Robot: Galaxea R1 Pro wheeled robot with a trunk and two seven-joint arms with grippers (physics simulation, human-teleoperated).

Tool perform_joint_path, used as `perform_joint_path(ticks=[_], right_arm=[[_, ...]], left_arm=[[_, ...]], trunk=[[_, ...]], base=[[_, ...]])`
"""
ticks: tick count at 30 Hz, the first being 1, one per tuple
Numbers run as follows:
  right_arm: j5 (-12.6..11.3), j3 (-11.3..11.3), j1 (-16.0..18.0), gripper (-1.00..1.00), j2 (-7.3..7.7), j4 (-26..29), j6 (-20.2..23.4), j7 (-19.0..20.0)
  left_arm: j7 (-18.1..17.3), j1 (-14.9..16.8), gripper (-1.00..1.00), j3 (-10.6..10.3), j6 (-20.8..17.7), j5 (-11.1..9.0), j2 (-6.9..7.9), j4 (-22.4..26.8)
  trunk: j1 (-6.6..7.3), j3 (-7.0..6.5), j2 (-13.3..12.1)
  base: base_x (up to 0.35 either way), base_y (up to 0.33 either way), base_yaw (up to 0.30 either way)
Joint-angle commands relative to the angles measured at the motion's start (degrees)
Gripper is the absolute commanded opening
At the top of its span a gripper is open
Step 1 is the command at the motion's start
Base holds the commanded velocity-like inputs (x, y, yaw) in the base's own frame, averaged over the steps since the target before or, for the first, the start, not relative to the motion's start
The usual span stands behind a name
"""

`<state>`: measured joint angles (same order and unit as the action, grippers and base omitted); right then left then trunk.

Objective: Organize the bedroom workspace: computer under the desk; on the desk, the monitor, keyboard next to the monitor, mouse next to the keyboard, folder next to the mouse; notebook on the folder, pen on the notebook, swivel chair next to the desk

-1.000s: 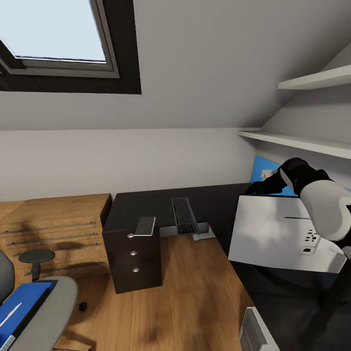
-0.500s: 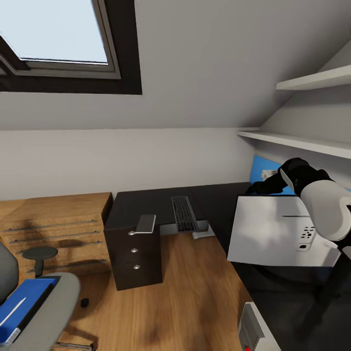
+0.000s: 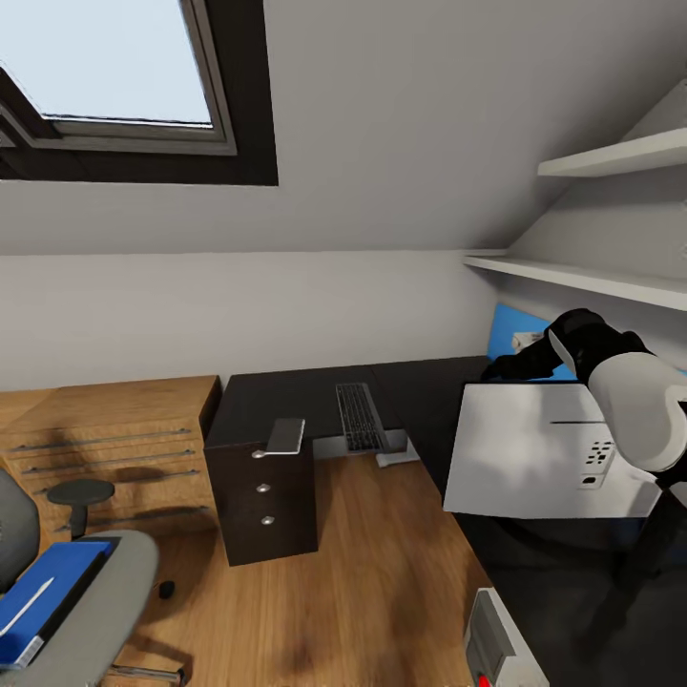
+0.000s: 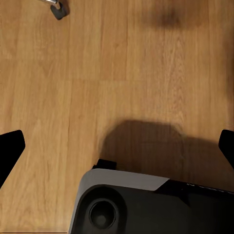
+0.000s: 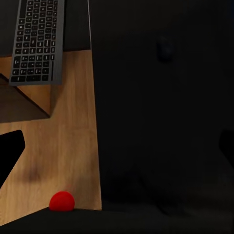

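The black-topped desk [image 3: 286, 401] carries the keyboard [image 3: 360, 417] [image 5: 36, 41] near its inner corner. The monitor [image 3: 534, 463] shows its pale grey back over the desk's right wing, and my right arm reaches past its top edge. My right gripper [image 5: 117, 146] is open above the dark desktop, where a faint rounded shape like the mouse [image 5: 165, 48] lies. The computer [image 3: 496, 644] stands low at the right with its red light [image 5: 62, 201]. At lower left, the swivel chair [image 3: 105, 592] holds the blue folder [image 3: 43, 596]. My left gripper [image 4: 117, 146] is open over bare floor.
A light-wood cabinet [image 3: 105, 448] stands left of the desk's drawers [image 3: 262, 496]. A flat grey thing [image 3: 284, 437] lies above the drawers. A small black item [image 3: 166, 590] sits on the wood floor by the chair. Shelves [image 3: 592, 277] and a sloped ceiling hang over the right wing.
The whole view has shifted slightly, bringing more of the computer into sight. The monitor has edged a little left relative to the keyboard.
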<state>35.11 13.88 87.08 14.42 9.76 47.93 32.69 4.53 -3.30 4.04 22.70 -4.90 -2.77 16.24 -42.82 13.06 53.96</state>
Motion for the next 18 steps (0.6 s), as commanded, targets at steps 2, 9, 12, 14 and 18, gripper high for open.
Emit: perform_joint_path(ticks=[2, 9, 12, 14, 18], right_arm=[[0.82, 0.19, 0.02, 1.00, 0.00, 0.08, 0.14, 0.44], [0.88, 0.10, 0.02, 1.00, 0.00, 0.12, 0.21, 0.44], [1.36, 0.10, 0.02, 1.00, -0.06, 0.16, 0.22, 0.44], [1.47, 0.10, 0.02, 1.00, -0.08, 0.16, 0.23, 0.45], [1.52, 0.10, 0.02, 1.00, -0.12, 0.17, 0.29, 0.45]], left_arm=[[-0.13, 0.00, 1.00, 0.22, 0.06, -0.29, -0.04, 0.11], [-0.13, -0.02, 1.00, 0.23, 0.06, -0.29, -0.04, 0.11], [-0.13, -0.01, 1.00, 0.20, 0.06, -0.29, -0.04, 0.11], [-0.13, 0.00, 1.00, 0.19, 0.06, -0.29, -0.04, 0.11], [-0.13, 0.01, 1.00, 0.18, 0.06, -0.29, -0.04, 0.11]], trunk=[[0.01, 0.07, 0.05], [0.01, 0.07, 0.05], [0.01, 0.07, 0.05], [0.01, 0.07, 0.05], [0.01, 0.07, 0.05]], base=[[-0.104, -0.055, 0.000], [-0.028, -0.015, 0.000], [-0.019, -0.002, 0.000], [-0.075, -0.001, 0.000], [-0.051, 0.000, 0.000]])
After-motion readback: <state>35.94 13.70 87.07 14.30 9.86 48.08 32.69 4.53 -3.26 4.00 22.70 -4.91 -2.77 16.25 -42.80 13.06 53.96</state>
